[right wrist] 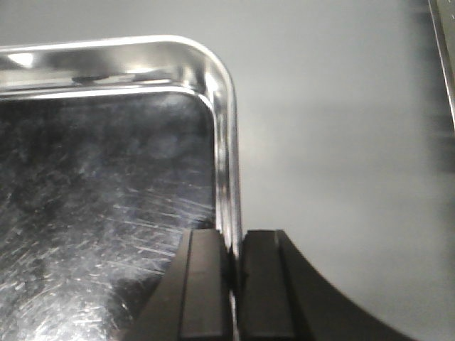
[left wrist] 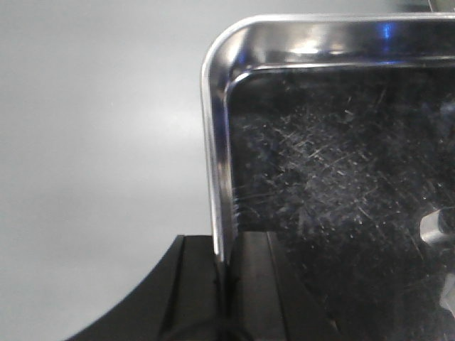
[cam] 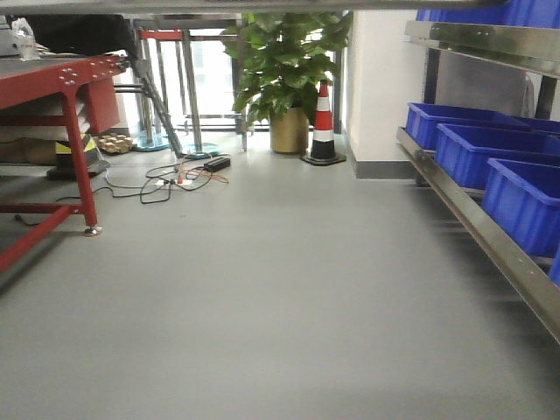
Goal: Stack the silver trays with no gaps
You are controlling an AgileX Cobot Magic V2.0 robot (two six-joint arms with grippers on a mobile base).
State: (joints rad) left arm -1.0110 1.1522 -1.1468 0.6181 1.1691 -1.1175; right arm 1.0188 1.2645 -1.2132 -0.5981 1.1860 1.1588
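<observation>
A silver tray [left wrist: 341,185] with a scratched bottom fills the right of the left wrist view, its rounded corner at the top. My left gripper [left wrist: 226,259] is shut on its left rim, one black finger outside and one inside. In the right wrist view a silver tray [right wrist: 106,185] shows its right corner, and my right gripper [right wrist: 234,252] is shut on the right rim the same way. I cannot tell whether both views show one tray. The grey floor lies below. A silver tray edge shows along the top of the front view, but no grippers appear there.
Blue bins [cam: 490,153] sit on a steel shelf rail [cam: 481,232] at the right. A red-framed table [cam: 61,131] stands at the left. Far ahead are cables [cam: 175,179], a potted plant [cam: 284,70] and a striped cone [cam: 323,122]. A steel edge [right wrist: 442,50] crosses the right wrist view.
</observation>
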